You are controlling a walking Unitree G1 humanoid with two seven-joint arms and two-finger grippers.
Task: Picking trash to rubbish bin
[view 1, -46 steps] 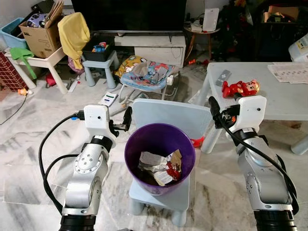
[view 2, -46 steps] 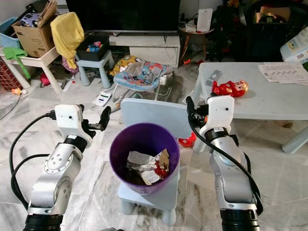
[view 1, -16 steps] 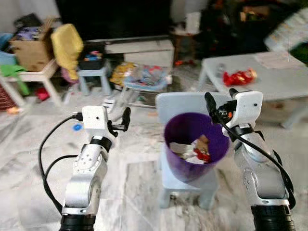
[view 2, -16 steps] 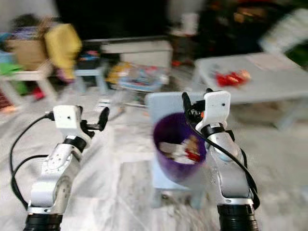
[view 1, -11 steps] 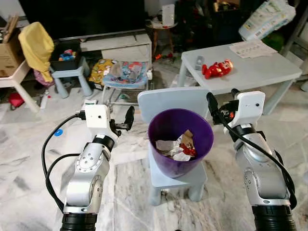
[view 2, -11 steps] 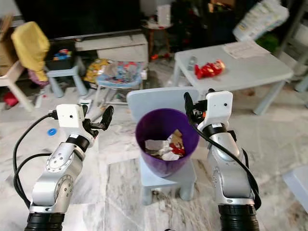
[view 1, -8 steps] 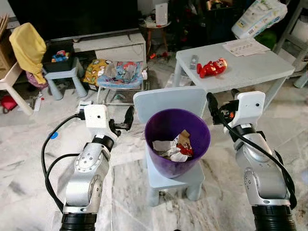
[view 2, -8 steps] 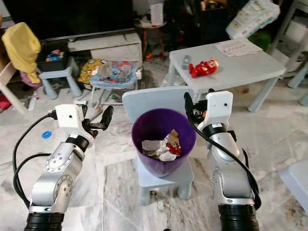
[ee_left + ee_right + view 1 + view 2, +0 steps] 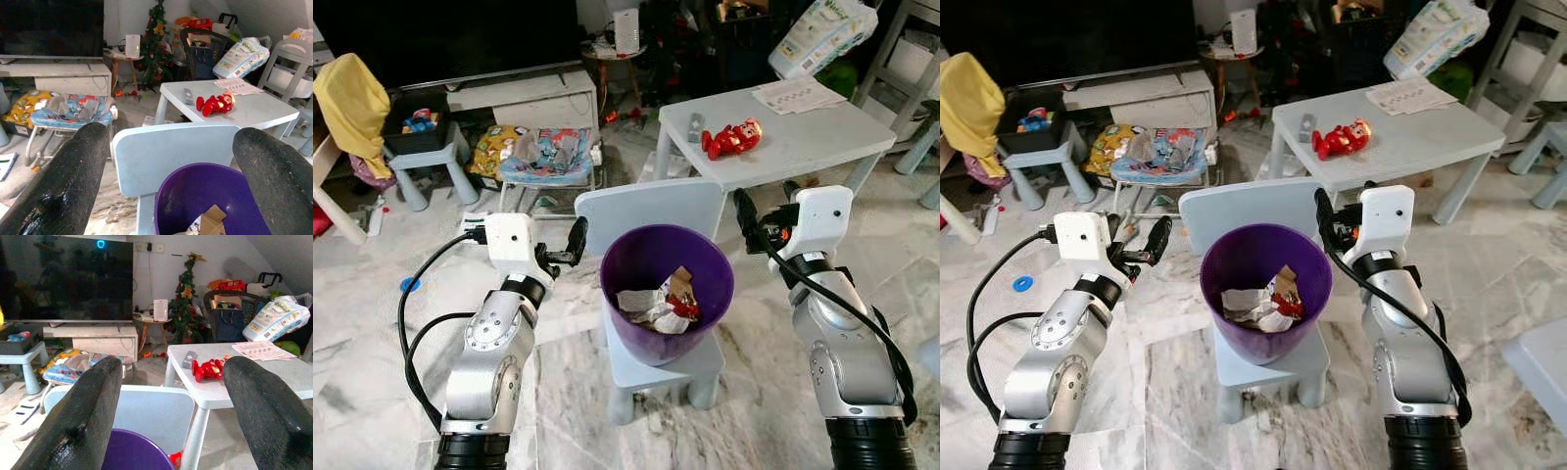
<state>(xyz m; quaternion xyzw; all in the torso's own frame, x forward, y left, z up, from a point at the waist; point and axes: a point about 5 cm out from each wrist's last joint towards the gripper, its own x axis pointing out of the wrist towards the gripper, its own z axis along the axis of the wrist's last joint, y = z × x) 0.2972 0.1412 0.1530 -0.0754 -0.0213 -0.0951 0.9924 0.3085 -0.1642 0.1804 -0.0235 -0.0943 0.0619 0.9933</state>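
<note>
While flanked, trash-filled purple bin (image 9: 667,299).

Both silver arms are reaching forward and up from the bottom of the head views, elbows bent, wrists raised level with each other. The left gripper (image 9: 576,241) is holding its two black fingers (image 9: 68,191) spread wide apart with nothing between them. The right gripper (image 9: 744,217) is doing likewise, its fingers (image 9: 83,416) parted and bare
</note>
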